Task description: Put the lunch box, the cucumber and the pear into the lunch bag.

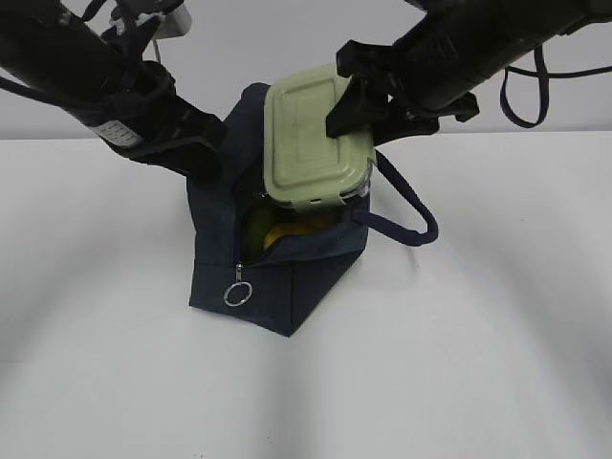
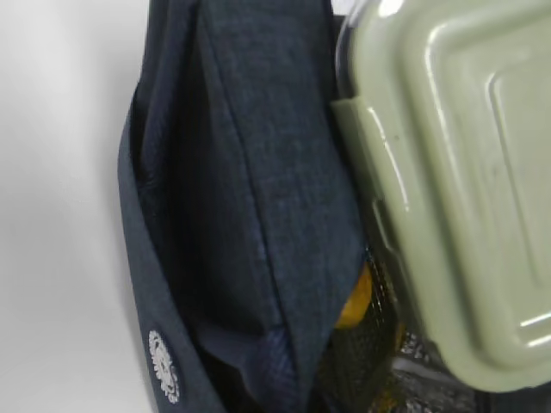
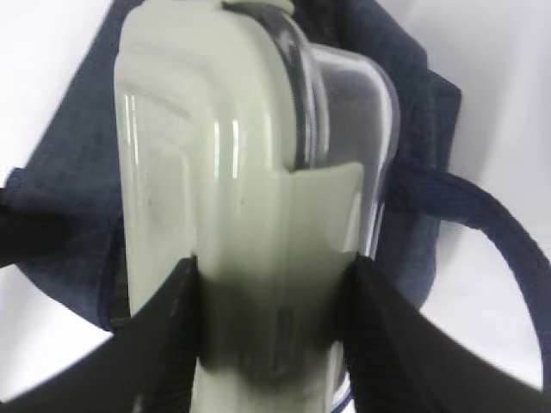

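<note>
My right gripper (image 3: 271, 331) pinches the sage-lidded clear lunch box (image 1: 314, 139), tilted over the open navy fabric lunch bag (image 1: 277, 277) at twelve o'clock; left fingers pressed together on the bag's edge; yellow pear (image 1: 287, 232) inside.

White table (image 1: 497, 363) bare and matte, soft shadows across it. Pale grey wall (image 1: 287, 38) behind. Black cable (image 1: 521, 96) loops at upper right.

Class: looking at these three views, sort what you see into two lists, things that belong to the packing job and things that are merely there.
Belonging to the job:
lunch box, held by the right tool
lunch bag
pear, yellow, inside the bag
left tool, on the bag's edge

Merely there:
white table
The cucumber is not identifiable.
</note>
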`<action>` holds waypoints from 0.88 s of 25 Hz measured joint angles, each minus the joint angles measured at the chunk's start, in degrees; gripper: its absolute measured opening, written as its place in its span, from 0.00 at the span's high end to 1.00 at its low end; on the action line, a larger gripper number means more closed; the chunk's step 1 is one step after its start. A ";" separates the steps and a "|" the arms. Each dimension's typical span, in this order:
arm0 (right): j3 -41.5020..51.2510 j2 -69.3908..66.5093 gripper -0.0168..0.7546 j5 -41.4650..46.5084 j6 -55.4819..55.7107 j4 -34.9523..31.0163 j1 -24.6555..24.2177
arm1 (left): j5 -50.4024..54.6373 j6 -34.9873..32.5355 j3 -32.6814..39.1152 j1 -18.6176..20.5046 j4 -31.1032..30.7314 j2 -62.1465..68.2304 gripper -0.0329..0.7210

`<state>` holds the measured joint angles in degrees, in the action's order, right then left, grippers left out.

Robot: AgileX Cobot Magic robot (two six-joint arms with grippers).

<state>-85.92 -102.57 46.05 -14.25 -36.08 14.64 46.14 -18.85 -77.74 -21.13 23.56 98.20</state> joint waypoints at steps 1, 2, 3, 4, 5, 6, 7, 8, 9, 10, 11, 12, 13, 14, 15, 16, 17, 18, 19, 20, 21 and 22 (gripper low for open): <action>0.00 0.00 0.55 0.15 1.26 1.67 0.00 | -0.07 0.00 0.00 0.00 0.05 0.00 0.95; 0.00 0.00 0.55 0.43 2.44 2.87 0.00 | -0.10 0.00 0.00 0.00 0.05 0.00 0.95; 0.00 0.00 0.55 0.82 3.71 4.21 0.00 | -0.17 0.00 0.00 0.00 0.05 0.00 0.95; 0.00 0.00 0.55 0.96 4.49 5.23 0.24 | -0.17 0.00 0.00 0.00 0.16 0.00 0.95; 0.00 0.00 0.55 0.96 5.37 6.53 0.68 | -0.17 0.00 0.00 0.00 0.22 0.00 0.95; -0.04 0.00 0.55 1.03 6.64 8.46 1.42 | -0.22 0.00 0.00 0.00 0.22 0.00 0.95; -0.14 0.00 0.55 1.03 8.24 10.77 2.43 | -0.28 0.00 0.00 0.00 0.22 0.00 0.95; -0.26 0.00 0.55 1.03 9.67 12.93 3.43 | -0.28 0.00 0.00 0.00 0.22 0.00 0.95; -0.92 -0.26 0.55 1.27 12.01 16.09 4.93 | -0.28 0.00 0.00 0.00 0.22 0.00 0.95; -1.41 -0.67 0.55 1.39 13.32 17.91 5.78 | -0.28 0.00 0.00 0.00 0.22 0.00 0.95; -2.62 -1.54 0.55 2.14 15.28 20.76 7.33 | -0.28 0.00 0.00 0.00 0.22 0.00 0.95; -3.90 -2.48 0.55 3.10 16.71 22.89 8.21 | -0.28 0.00 0.00 0.00 0.22 0.00 0.95; -5.00 -3.35 0.55 3.68 18.17 25.08 9.24 | -0.28 0.00 0.00 0.00 0.22 0.00 0.95; -6.18 -4.28 0.55 4.31 19.24 26.63 9.91 | -0.28 0.00 0.00 0.00 0.22 0.00 0.95; -8.04 -5.64 0.55 5.45 21.35 29.61 11.00 | -0.28 0.00 0.00 0.00 0.22 0.00 0.95; -9.44 -6.56 0.55 6.46 22.76 31.70 11.67 | -0.28 0.00 0.00 0.00 0.22 0.00 0.95; -11.19 -7.66 0.55 7.75 24.66 34.16 12.39 | -0.22 0.00 0.00 0.00 0.22 0.00 0.95; -12.97 -8.76 0.55 9.03 25.70 36.08 12.95 | -0.22 0.00 0.00 0.00 0.22 0.00 0.95; -13.79 -9.27 0.55 9.61 26.24 36.78 13.07 | -0.22 0.00 0.00 0.00 0.22 0.00 0.95; -15.77 -10.60 0.55 10.53 27.24 38.13 13.26 | -0.22 0.00 0.00 0.00 0.22 0.00 0.95; -16.93 -11.39 0.55 10.97 27.66 38.35 13.35 | -0.22 0.00 0.00 0.00 0.22 0.00 0.95; -18.28 -12.36 0.55 11.47 27.91 38.38 13.35 | -0.22 0.00 0.00 0.00 0.22 0.00 0.95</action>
<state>-104.20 -114.93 57.52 13.66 2.30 28.00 45.91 -18.85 -77.74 -21.13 23.77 98.20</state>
